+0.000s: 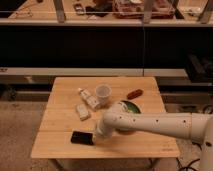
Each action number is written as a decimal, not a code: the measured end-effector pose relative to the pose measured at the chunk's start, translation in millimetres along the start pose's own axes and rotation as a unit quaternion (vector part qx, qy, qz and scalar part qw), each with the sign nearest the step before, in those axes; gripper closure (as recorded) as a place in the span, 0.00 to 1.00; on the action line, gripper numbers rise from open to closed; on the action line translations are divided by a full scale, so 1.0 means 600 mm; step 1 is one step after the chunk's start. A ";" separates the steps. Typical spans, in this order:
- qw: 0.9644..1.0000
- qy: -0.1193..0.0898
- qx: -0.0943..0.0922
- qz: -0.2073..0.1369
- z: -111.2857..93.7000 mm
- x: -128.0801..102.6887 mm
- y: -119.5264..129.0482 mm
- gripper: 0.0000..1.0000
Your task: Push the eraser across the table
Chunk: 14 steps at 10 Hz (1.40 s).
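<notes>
The eraser (81,137) is a flat black block lying on the light wooden table (60,115) near its front edge, left of centre. My gripper (97,136) is low over the table just right of the eraser, at or touching its right end. My white arm (155,124) reaches in from the right and covers part of the green bowl (131,106).
A white cup (103,93) stands mid-table. A small whitish packet (90,99) and a pale yellowish block (82,112) lie left of the cup. A reddish oblong object (134,93) lies at the back right. Dark shelving runs behind the table.
</notes>
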 end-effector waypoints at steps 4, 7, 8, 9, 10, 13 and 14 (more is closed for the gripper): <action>1.000 -0.003 0.004 -0.013 0.021 0.015 -0.045 1.00; 0.999 -0.002 0.016 -0.028 0.025 0.020 -0.093 1.00; 0.999 -0.002 0.017 -0.036 0.028 0.021 -0.107 1.00; 0.999 -0.002 0.017 -0.044 0.032 0.021 -0.121 1.00; 0.998 -0.004 0.017 -0.052 0.038 0.018 -0.135 1.00; 0.997 -0.010 0.015 -0.069 0.057 0.010 -0.172 1.00; 0.997 -0.011 0.013 -0.075 0.064 0.008 -0.188 1.00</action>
